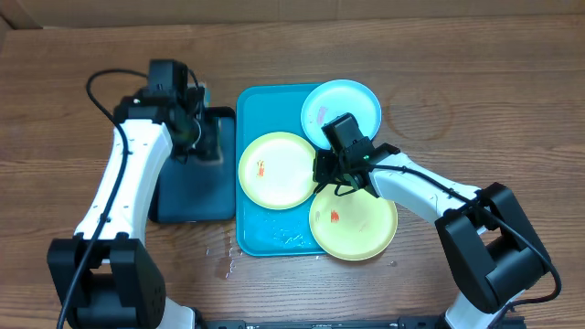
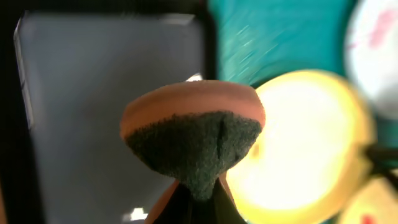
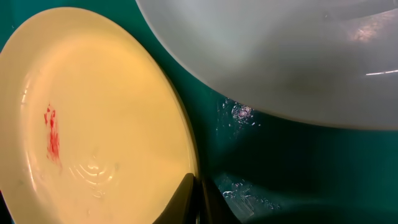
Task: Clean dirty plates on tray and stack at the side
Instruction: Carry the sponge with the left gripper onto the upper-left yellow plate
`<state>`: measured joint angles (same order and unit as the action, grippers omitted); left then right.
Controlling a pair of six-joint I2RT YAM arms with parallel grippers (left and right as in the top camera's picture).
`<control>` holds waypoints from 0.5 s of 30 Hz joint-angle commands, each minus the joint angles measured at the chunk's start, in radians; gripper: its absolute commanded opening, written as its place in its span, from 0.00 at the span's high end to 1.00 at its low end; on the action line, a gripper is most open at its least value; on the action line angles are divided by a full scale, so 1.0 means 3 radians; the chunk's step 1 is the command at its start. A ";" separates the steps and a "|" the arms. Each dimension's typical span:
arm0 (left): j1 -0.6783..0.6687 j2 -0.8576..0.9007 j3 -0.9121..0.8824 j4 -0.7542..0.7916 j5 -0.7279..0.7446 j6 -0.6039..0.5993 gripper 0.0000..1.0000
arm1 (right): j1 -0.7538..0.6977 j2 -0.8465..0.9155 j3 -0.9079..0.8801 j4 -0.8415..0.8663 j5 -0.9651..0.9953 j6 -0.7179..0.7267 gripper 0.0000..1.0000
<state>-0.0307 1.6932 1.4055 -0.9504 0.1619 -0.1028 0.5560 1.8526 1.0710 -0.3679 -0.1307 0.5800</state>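
Skidding threatens the plate — right jaws sit closed at its rim on the tray, apparently gripping the plate. Left jaws clamp a sponge.

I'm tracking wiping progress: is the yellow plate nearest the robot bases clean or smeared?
Smeared: the yellow plate shows a red streak on its pale centre, seen overhead.

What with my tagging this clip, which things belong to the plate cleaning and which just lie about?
Job: turquoise rectangular plastic tray; two yellow-green round plastic plates; light blue round plastic plate; orange sponge with dark scouring face.
Lying about: dark navy rectangular tray.
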 commanded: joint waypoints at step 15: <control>-0.0638 -0.0038 -0.0454 0.0378 0.0102 -0.0636 0.96 | 0.0000 0.0038 -0.0014 0.0022 -0.0008 0.0001 0.96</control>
<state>-0.2142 1.6932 1.2953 -0.8600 0.2165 -0.2432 0.5564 1.8526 1.0710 -0.3672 -0.1310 0.5800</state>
